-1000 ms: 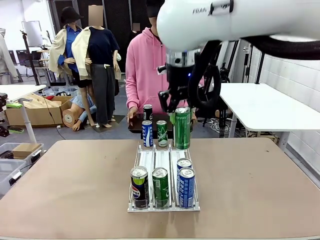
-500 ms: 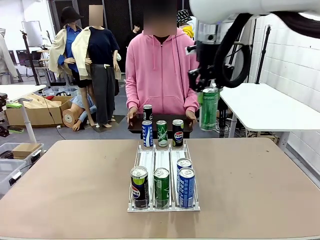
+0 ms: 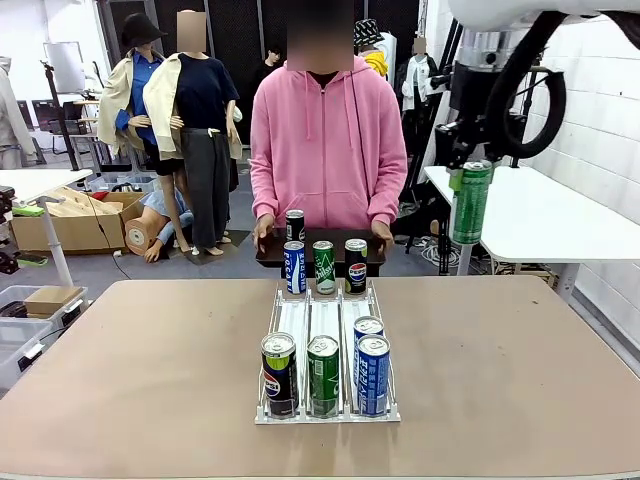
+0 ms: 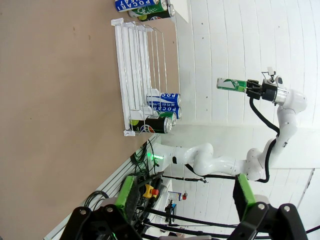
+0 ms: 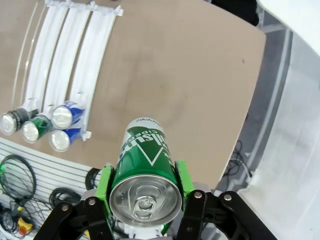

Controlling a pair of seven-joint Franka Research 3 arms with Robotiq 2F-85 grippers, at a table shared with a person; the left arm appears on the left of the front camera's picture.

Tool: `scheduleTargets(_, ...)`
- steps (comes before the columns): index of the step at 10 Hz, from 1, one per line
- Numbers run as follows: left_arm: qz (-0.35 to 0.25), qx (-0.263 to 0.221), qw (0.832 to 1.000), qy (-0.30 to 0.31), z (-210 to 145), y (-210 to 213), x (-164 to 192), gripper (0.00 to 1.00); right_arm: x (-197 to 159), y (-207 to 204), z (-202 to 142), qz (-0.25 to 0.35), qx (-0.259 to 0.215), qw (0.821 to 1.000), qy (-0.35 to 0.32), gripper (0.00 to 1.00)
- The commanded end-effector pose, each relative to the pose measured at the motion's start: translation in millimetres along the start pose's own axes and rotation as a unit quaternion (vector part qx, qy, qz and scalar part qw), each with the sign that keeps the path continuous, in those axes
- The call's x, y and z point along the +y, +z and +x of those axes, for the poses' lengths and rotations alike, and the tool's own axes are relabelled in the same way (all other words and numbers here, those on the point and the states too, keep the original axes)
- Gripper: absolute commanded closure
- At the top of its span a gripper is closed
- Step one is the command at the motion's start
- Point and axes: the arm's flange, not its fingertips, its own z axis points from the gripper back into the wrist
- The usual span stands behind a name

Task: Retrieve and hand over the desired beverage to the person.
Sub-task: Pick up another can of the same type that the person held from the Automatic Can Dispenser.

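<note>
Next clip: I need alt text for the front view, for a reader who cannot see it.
The right tool holds a tall green can in the air at the table's far right, off to one side of a person in a pink hoodie who stands at the far edge. On the brown table, a white wire rack holds cans at its near end.

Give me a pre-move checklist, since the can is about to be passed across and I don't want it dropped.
1. Grip: right gripper shut on the green can, pads on both sides: ok.
2. Can upright in the air, off to the robot's right of the rack: ok.
3. Person ready to receive: both hands resting at the table's far edge, not raised: not ok.
4. Left gripper open, holding nothing: ok.
5. Whether this can is the one wanted: cannot tell.
</note>
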Motion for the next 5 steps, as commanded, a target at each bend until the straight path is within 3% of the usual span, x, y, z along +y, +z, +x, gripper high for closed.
scheduleTargets(1, 0.001, -0.003, 1.0, -0.001, -3, -1, -2, 0.0, -21, -6, -14, 0.008, -0.018, 1.0, 0.001, 1.0)
scheduleTargets(5, 0.001, -0.003, 1.0, -0.001, -3, -1, -2, 0.0, -42, -21, -28, 0.007, -0.011, 1.0, -0.01, 1.0)
